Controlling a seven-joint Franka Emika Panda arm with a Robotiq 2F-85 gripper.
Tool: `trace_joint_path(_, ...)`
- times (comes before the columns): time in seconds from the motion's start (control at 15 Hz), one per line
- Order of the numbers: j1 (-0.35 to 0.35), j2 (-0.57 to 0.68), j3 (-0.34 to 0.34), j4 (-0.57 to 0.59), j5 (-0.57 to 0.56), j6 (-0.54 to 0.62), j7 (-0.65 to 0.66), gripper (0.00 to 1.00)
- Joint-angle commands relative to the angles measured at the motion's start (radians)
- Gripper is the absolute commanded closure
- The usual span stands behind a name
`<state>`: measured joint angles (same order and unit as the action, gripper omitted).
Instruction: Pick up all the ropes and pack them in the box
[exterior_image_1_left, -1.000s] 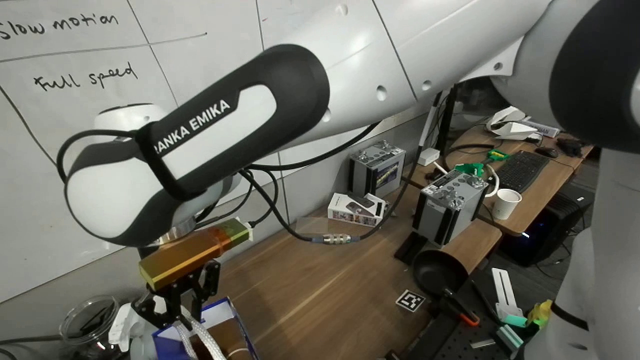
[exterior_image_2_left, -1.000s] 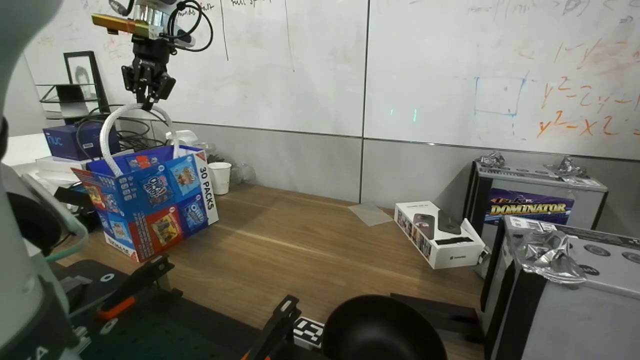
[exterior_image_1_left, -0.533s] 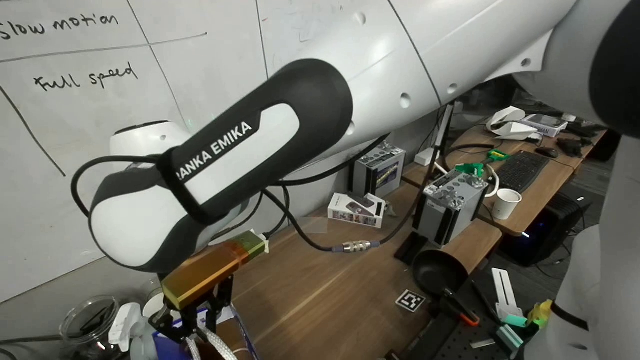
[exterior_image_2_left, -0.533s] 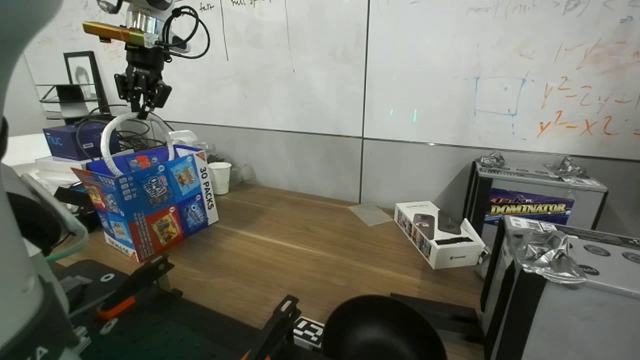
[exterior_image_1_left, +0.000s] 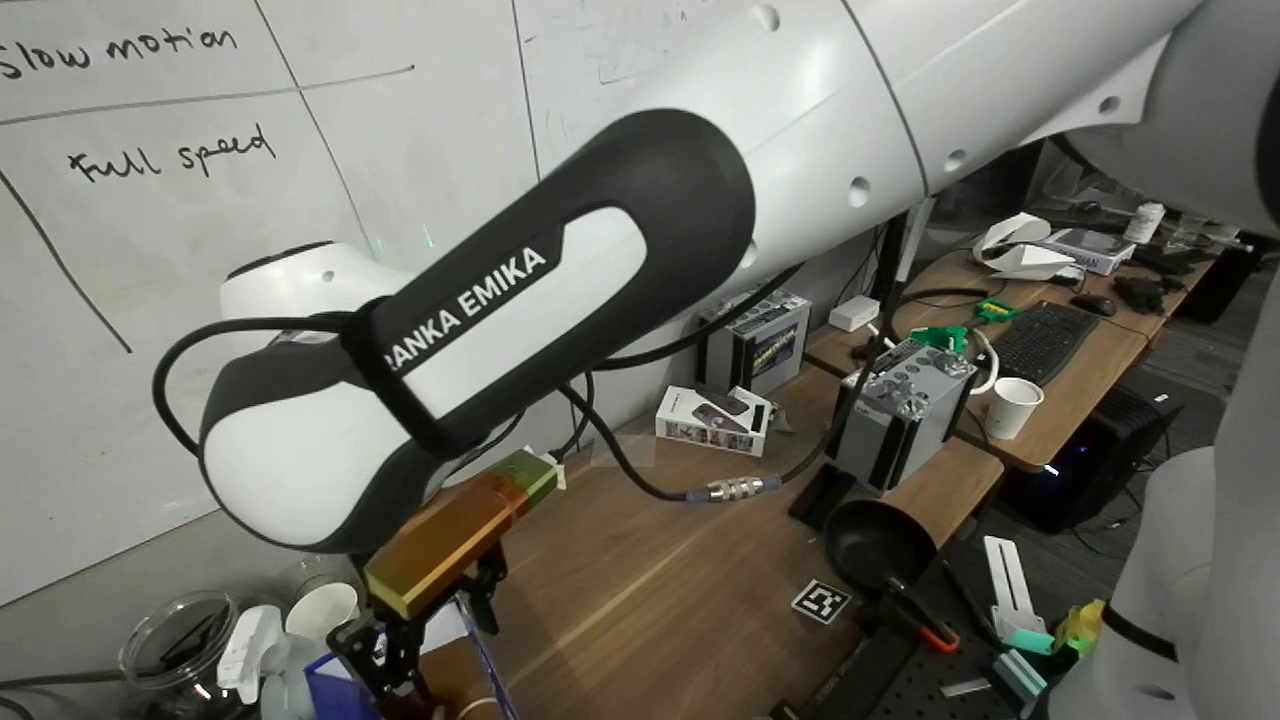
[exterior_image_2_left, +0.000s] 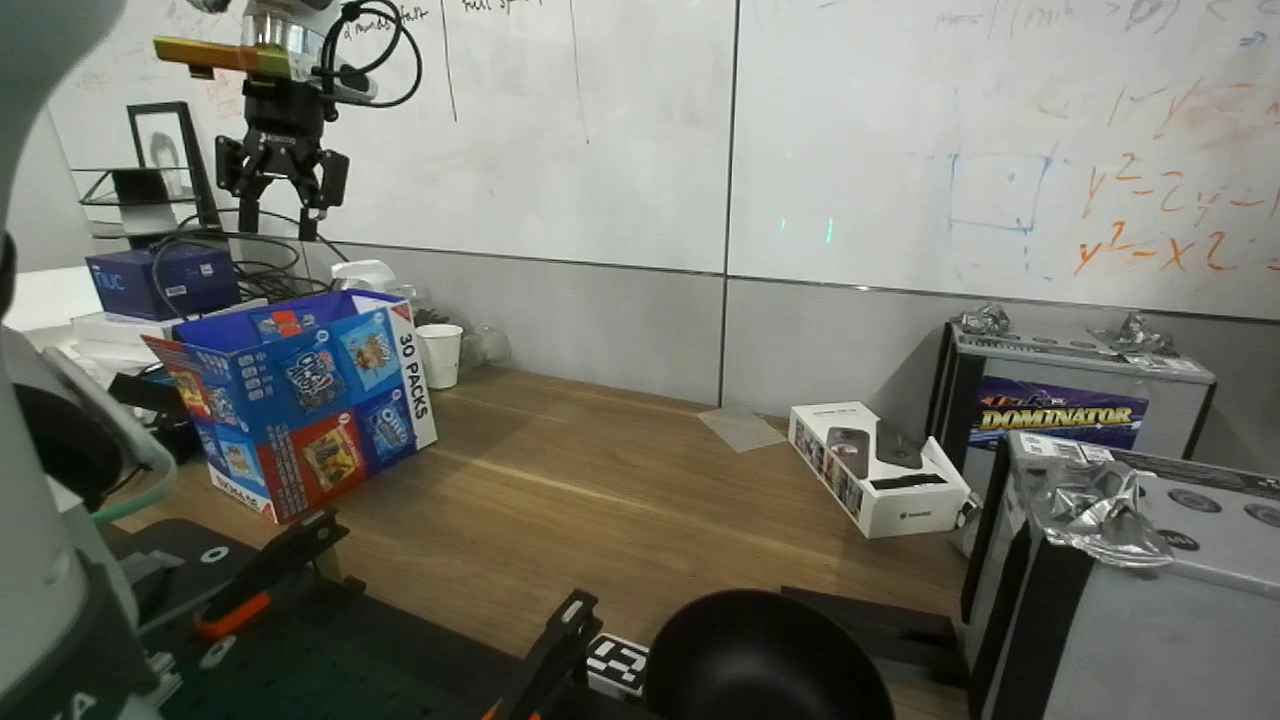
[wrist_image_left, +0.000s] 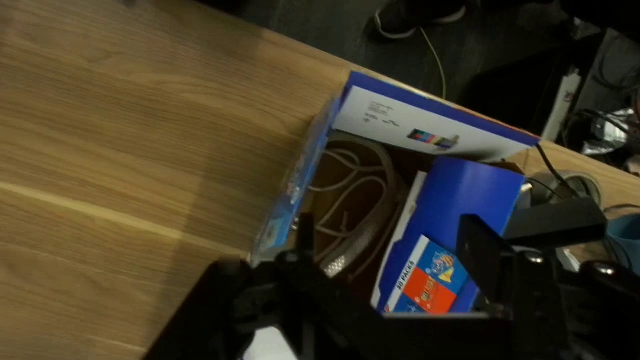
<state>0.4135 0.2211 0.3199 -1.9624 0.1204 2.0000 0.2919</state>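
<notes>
The box (exterior_image_2_left: 300, 400), a blue snack carton with a white "30 PACKS" side, stands open-topped on the table. Above its opening hangs my gripper (exterior_image_2_left: 278, 222), fingers spread and nothing between them. In the wrist view the ropes lie inside the box: a thick pale braided rope (wrist_image_left: 362, 239) curves along the inner side, and thin cords (wrist_image_left: 369, 178) loop around it. Part of them is hidden behind the left finger. My gripper (wrist_image_left: 390, 235) is above a blue flap (wrist_image_left: 475, 195) of the box there. In an exterior view a bit of pale cord (exterior_image_1_left: 480, 708) shows in the box.
Behind the box are a white cup (exterior_image_2_left: 440, 355) and a blue carton (exterior_image_2_left: 165, 280). A white phone box (exterior_image_2_left: 880, 468), grey battery units (exterior_image_2_left: 1130, 620) and a black pan (exterior_image_2_left: 765, 660) stand farther along the table. The whiteboard (exterior_image_2_left: 600, 150) rises behind it.
The thick white rope, earlier looped up from the box into the shut fingers, has been let go and dropped inside. My gripper first moved sideways somewhat, then opened.
</notes>
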Motion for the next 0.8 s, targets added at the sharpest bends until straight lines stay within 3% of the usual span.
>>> trace_joint_path(0.0,0.003,-0.166,-0.004,-0.113,-0.109,-0.125,0.048,0.0)
trace_joint_path(0.13,-0.006,-0.281,0.0,-0.202,-0.154,-0.187,0.113,0.0)
trace_joint_path(0.27,-0.022,-0.381,0.006,-0.274,-0.17,-0.175,0.176,0.0)
trace_joint_path(0.53,-0.068,-0.607,0.003,-0.422,-0.114,-0.161,0.266,0.0)
trace_joint_path(0.73,-0.041,-0.778,-0.076,-0.533,-0.11,-0.163,0.317,0.0)
